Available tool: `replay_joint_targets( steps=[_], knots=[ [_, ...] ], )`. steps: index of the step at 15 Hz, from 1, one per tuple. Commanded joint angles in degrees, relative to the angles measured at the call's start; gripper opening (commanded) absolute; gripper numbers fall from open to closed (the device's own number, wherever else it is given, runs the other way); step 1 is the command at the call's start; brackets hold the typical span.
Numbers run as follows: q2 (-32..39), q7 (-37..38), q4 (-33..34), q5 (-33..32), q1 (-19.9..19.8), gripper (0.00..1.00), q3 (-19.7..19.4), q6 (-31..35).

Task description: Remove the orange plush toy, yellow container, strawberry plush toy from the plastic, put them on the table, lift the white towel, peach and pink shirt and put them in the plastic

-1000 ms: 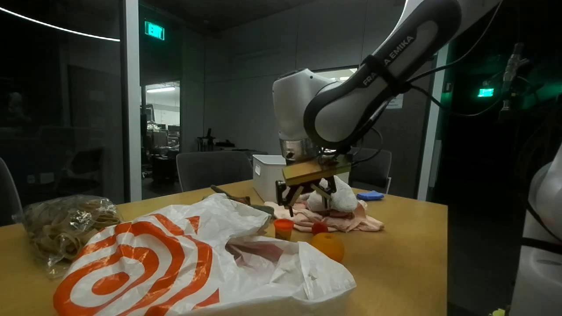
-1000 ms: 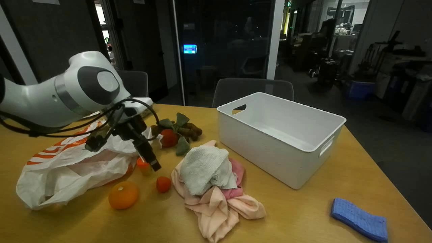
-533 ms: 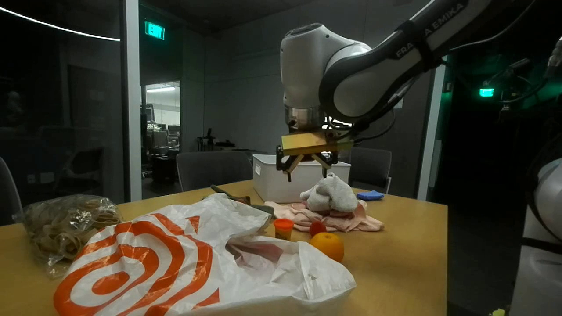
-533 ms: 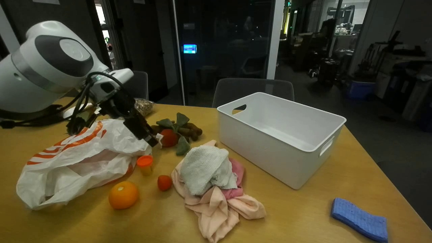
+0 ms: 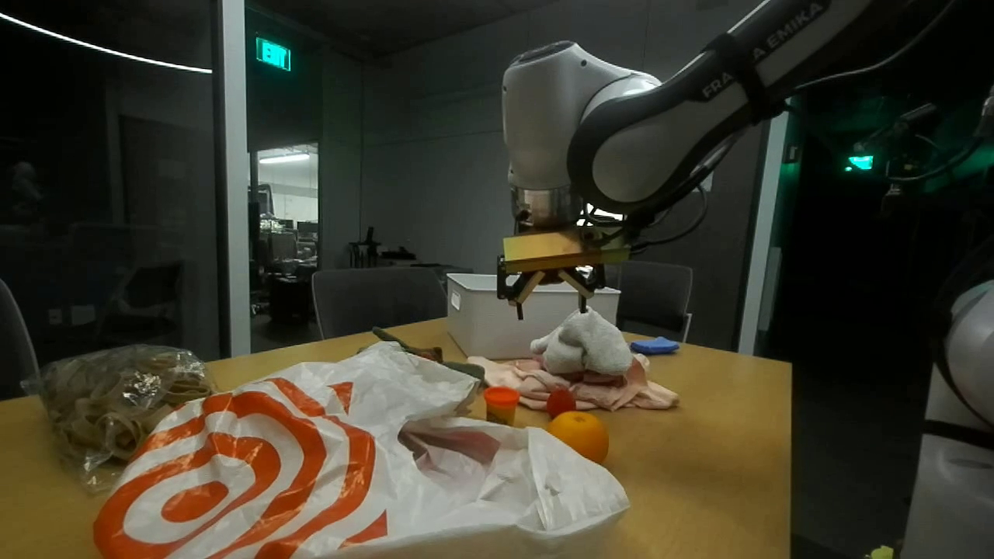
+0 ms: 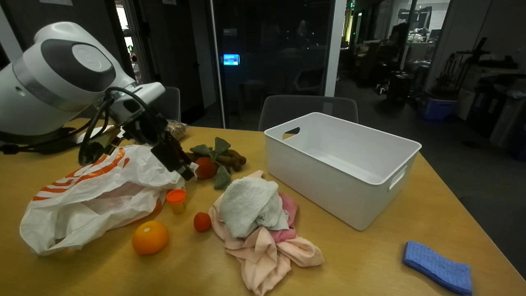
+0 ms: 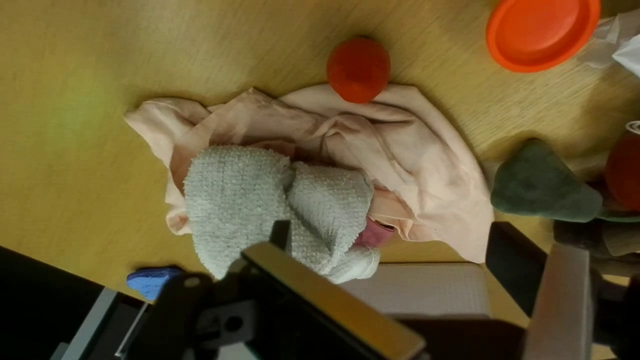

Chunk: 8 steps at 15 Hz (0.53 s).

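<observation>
Currently, the black two-fingered gripper [image 5: 552, 312] hangs spread and empty; in an exterior view, the nubby white towel [image 5: 589, 355] lies on the peach cloth shirt [image 5: 609, 394], toward the far edge of the wooden tabletop [image 5: 699, 458]. Too deep a pinch could drag both; the limp white plastic bag [image 5: 334, 458] could collapse during loading. Pink cloth [image 6: 289, 210] is mostly covered; the bag's contents are indiscernible.

In an exterior view, low, plastic bag [image 5: 357, 458] nearest; in an exterior view, steeper, into white bin [image 6: 320, 181]; I see both share table [image 6: 361, 263]; wrist view faces down, close above towel [image 7: 245, 195].
</observation>
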Motion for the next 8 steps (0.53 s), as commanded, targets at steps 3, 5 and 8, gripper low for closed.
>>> replay_joint_targets(
  steps=[3,5,8],
  knots=[
    [4.2,6.4,5.4,-1.5,-3.1,1.00,0.1,-6.2],
    [6.2,8.5,7.4,-2.0,-4.5,1.00,-1.2,-8.8],
    [9.9,9.9,9.8,-3.8,-5.9,1.00,-3.7,-9.8]
  ],
)
